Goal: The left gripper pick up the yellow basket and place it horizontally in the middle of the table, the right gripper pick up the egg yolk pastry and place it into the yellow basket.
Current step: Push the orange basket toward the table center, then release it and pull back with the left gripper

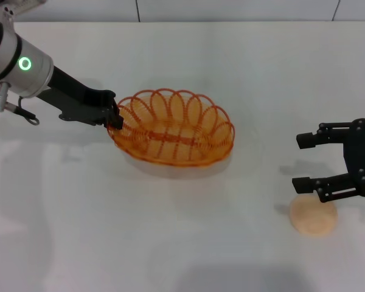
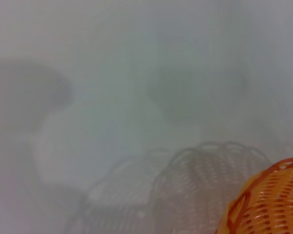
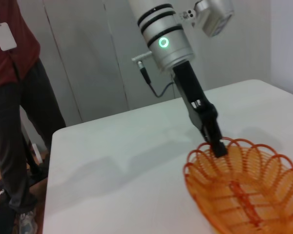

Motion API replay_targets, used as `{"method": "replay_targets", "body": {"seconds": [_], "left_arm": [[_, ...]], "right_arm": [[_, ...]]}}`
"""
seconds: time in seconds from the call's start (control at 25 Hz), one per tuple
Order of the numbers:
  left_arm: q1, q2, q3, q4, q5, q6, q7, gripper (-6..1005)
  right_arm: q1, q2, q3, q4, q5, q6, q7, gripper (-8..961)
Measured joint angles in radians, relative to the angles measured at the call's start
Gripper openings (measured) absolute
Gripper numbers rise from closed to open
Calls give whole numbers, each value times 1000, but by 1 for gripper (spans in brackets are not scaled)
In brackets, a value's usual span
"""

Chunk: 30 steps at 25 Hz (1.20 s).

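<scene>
The yellow basket (image 1: 194,115) sits mid-table, its long side running left to right. My left gripper (image 1: 114,118) is shut on the basket's left rim. In the right wrist view the left gripper (image 3: 219,146) pinches the rim of the basket (image 3: 249,195). In the left wrist view, part of the basket (image 2: 271,204) shows, with its shadow on the table beside it. The egg yolk pastry (image 1: 314,215) lies on the table (image 1: 170,237) at the front right. My right gripper (image 1: 304,161) is open and empty, just behind and above the pastry.
A person in a red top (image 3: 12,87) stands beyond the table's far corner in the right wrist view. A wall runs behind the table's back edge (image 1: 182,21).
</scene>
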Motion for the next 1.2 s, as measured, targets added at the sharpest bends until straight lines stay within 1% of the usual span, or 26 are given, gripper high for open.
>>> {"method": "replay_targets", "body": {"seconds": [0.24,0.36,0.56,0.68,0.84,0.96,1.04,1.2], "left_arm": [[-2,-1,0,-28,-8,-58,-17,101],[-11,0,0,-58,-21,-79,-17,105],[-15,-4,3,-68,-52,-99,-17,111],[-31,-5,5,-105,-68,-114,-15,115],[-53,-16,9,-145,-70,-139,-8,121],[-56,-20,9,-152,-70,-146,-8,125],[-58,-28,9,-162,-69,-152,-8,127],[-59,-33,9,-179,-66,-164,-9,132]], "right_arm": [[-2,0,0,-9,7,-10,-1,819],[-1,0,0,-11,8,-15,0,819],[2,0,0,-16,8,-24,1,819],[2,0,0,-22,9,-32,2,819],[2,0,0,-23,9,-44,1,819],[2,0,0,-23,9,-48,0,819],[2,0,0,-23,9,-52,0,819],[2,0,0,-23,9,-58,-1,819]]}}
